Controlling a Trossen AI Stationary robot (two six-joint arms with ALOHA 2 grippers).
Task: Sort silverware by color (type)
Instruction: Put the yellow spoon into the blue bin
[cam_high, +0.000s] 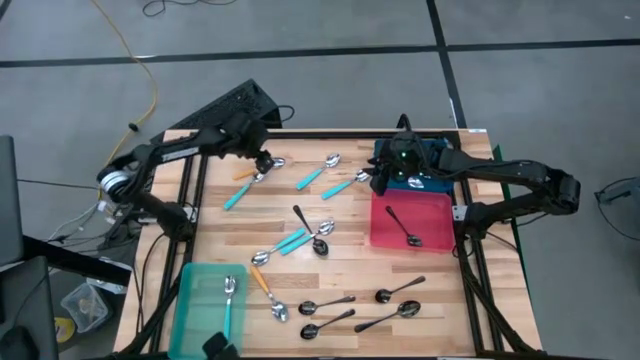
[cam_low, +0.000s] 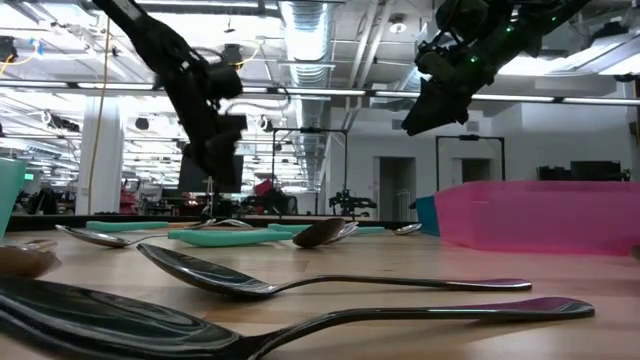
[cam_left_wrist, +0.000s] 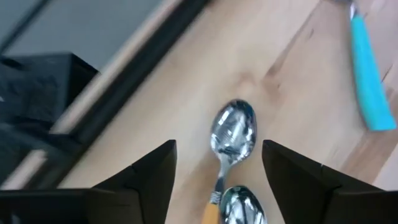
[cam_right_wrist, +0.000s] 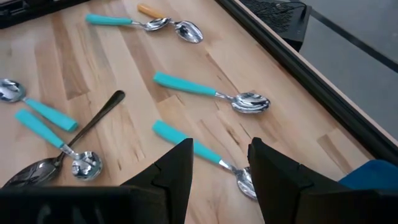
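A: Near edge of the table (cam_high: 215, 225), item one: teal tray (cam_high: 190, 310) holding one teal-handled spoon (cam_high: 228, 300); beside it an orange-handled spoon (cam_high: 266, 292); a loose row of dark metal spoons (cam_high: 328, 322) along the front; the loose ones not yet sorted.

B: Mid-table?

A: A cluster of teal-handled spoons crossing a dark spoon (cam_high: 308, 232); risk: handles overlap, so lifting one likely drags or flips its neighbour; pink tray (cam_high: 432, 238) to the right holds one dark spoon (cam_high: 404, 228).

B: Far side?

A: Left gripper (cam_high: 262, 160), fingers spread wide, poised over an orange-handled spoon at the back (cam_left_wrist: 229, 140); a second spoon's bowl (cam_left_wrist: 244, 206) touches or overlaps it by the handle; risk: closing here may catch both, or pinch the slick bowl and let it skid.

B: And the other arm?

A: Right gripper (cam_high: 383, 178), raised near a blue bin (cam_high: 432, 152), fingers parted and empty; below it two teal-handled spoons (cam_right_wrist: 211, 92) lie near the table's edge; risk: a nudge could send one off the table.
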